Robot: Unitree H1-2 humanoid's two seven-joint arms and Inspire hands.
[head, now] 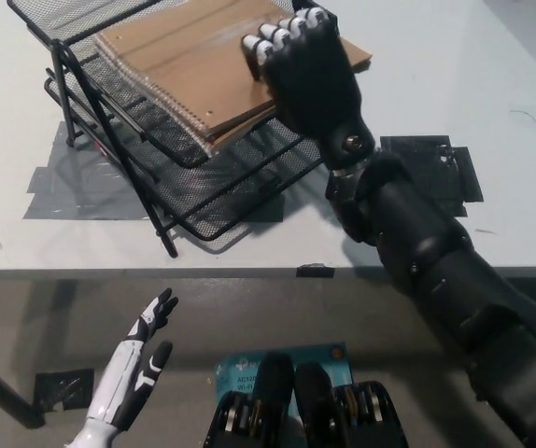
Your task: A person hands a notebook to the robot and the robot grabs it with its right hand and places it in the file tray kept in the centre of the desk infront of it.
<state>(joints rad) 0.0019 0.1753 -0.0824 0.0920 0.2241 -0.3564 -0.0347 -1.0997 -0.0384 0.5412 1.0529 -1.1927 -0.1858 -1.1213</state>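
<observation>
Brown notebook (179, 61) in top file tray (67, 21), under right hand (310, 70) fingers (277, 33) grasping its edge
</observation>
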